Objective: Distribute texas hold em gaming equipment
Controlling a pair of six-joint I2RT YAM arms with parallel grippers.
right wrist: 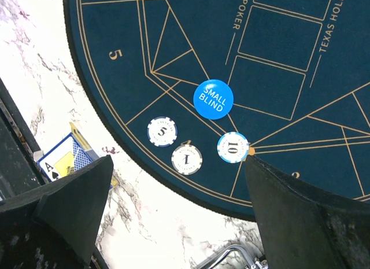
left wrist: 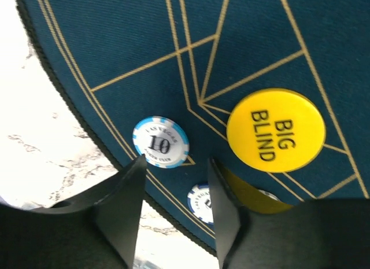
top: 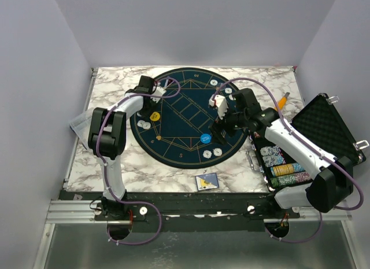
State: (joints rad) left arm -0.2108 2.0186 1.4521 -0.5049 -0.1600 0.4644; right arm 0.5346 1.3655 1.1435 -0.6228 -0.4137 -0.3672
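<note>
Left gripper (left wrist: 176, 165): black fingers (left wrist: 121, 211) fill the bottom of the left wrist view, parted, nothing between them. Above them on the dark blue round felt mat (left wrist: 115, 37):
- 1 yellow round plastic disc (left wrist: 276, 130), right of centre, reads "BIG BLIND"
- 1 whitish light-blue-edged poker chip (left wrist: 161, 142), centre left, reads "10"
- 1 more chip (left wrist: 200, 201), bottom centre, partly hidden by a finger, number unreadable

Right gripper (right wrist: 179, 159): jaws wide apart, empty, at the lower corners of the right wrist view. On the mat there:
- 1 blue round disc (right wrist: 213, 99), centre, reads "SMALL BLIND"
- 3 whitish chips just below it: "5" (right wrist: 162, 132), "1" (right wrist: 187, 159), "10" (right wrist: 233, 147)
- mat print reads "POKER", "TEXAS HOLD", "5"

Lower left, on the white marble tabletop (right wrist: 34, 61): 1 blue-and-yellow playing card item (right wrist: 63, 159) showing "A" and a spade.

Top view, right edge: 1 open black foam-lined case (top: 324, 127) with rows of chips. Upper right: 1 orange-handled tool (top: 282, 100).
</note>
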